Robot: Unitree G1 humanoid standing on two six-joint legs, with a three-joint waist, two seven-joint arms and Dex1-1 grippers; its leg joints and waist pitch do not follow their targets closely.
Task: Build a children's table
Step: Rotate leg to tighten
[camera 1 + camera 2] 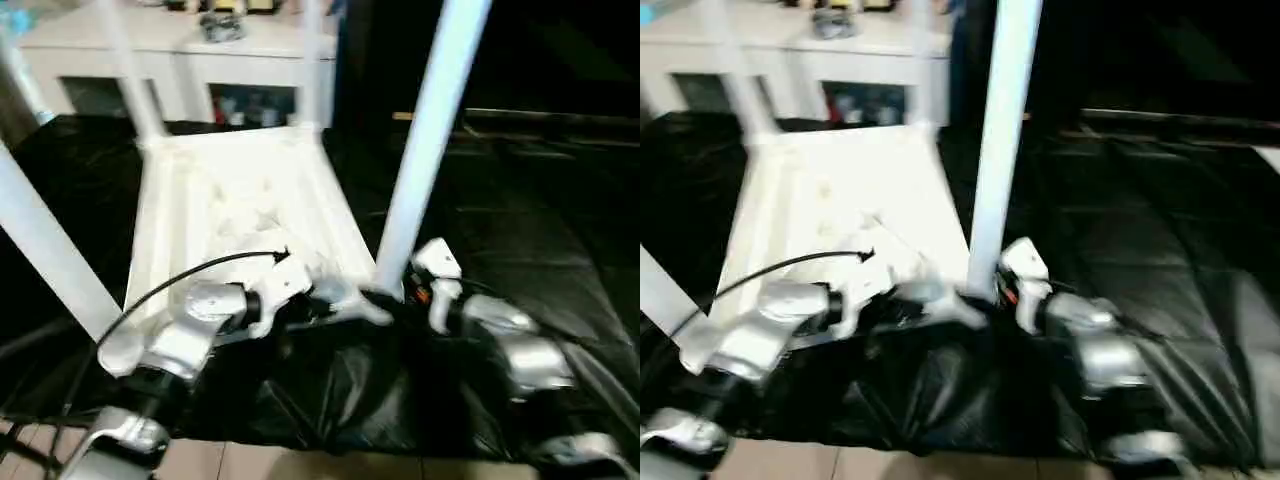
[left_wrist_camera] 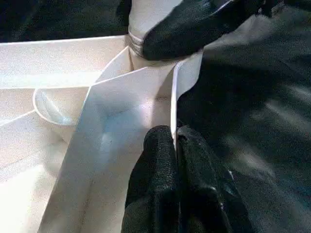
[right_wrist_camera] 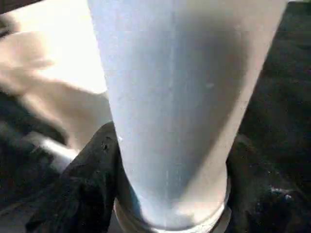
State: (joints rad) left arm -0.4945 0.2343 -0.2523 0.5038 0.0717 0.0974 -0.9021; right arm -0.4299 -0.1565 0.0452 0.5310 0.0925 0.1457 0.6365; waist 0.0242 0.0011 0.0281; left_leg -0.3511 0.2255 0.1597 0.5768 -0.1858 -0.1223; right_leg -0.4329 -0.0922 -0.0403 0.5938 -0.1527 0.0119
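Note:
The children's table stands upside down on the black cloth, its white ribbed tabletop (image 1: 240, 200) facing up with white legs rising from the corners. The near right leg (image 1: 425, 140) sits in its corner socket. My right gripper (image 1: 395, 290) is closed around the base of that leg (image 3: 170, 97), one black finger (image 3: 87, 179) pressed to each side. My left gripper (image 2: 175, 133) is shut on the thin front rim (image 2: 173, 97) of the tabletop, just beside that corner. The near left leg (image 1: 50, 250) and two far legs (image 1: 130, 70) also stand up.
A white cabinet (image 1: 200, 60) stands behind the work table. Black cloth (image 1: 520, 220) stretches to the right of the tabletop. A black cable (image 1: 180, 275) loops over my left forearm. Floor tiles (image 1: 300, 465) show at the near edge.

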